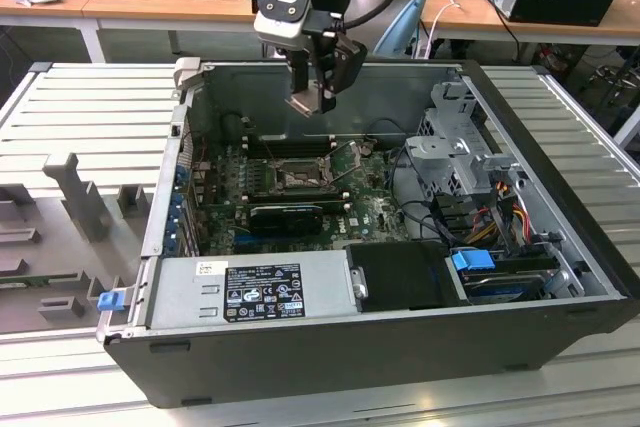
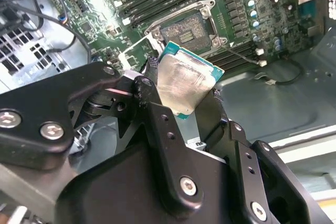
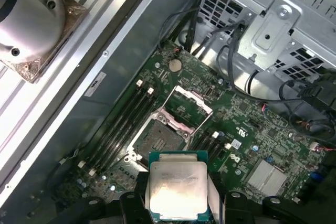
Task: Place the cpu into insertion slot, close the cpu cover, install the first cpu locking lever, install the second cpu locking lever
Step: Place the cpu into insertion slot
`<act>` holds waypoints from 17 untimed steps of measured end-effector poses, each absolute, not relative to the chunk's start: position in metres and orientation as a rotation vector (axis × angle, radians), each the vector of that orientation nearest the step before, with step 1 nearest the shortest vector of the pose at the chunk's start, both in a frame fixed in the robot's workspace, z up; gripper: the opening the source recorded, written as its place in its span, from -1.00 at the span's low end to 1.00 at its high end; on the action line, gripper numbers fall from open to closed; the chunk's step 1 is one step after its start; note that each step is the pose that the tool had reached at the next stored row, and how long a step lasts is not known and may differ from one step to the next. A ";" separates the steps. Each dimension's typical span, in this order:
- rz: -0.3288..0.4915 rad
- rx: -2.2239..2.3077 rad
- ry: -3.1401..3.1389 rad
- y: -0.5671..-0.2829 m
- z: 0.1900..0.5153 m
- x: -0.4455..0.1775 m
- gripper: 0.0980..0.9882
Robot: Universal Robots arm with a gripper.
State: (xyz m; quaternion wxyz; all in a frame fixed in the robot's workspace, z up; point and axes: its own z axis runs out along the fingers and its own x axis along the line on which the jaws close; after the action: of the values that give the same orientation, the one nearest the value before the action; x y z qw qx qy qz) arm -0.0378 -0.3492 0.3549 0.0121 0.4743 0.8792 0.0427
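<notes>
My pincer (image 2: pixel 185 98) pinches the cpu (image 2: pixel 181 74) above the bare insertion slot (image 2: pixel 184 30); I should hold it level, edges squared to that slot.

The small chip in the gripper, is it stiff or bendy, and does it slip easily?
The chip looks like a thin flat metal-topped plate, so probably stiff and light. Its shiny top may be slippery; the gripper clamps only its edges. A drop onto the socket might damage it.
</notes>
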 end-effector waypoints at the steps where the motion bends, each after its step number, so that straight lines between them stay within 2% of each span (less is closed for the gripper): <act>1: 0.133 1.502 2.728 -0.349 0.354 -0.038 -0.04; 17: 0.124 1.811 2.526 -0.349 0.343 -0.038 -0.04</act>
State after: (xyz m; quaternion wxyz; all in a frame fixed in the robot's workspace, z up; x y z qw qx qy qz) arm -0.0378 -0.3492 0.3434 0.0155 0.5820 0.8121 0.0397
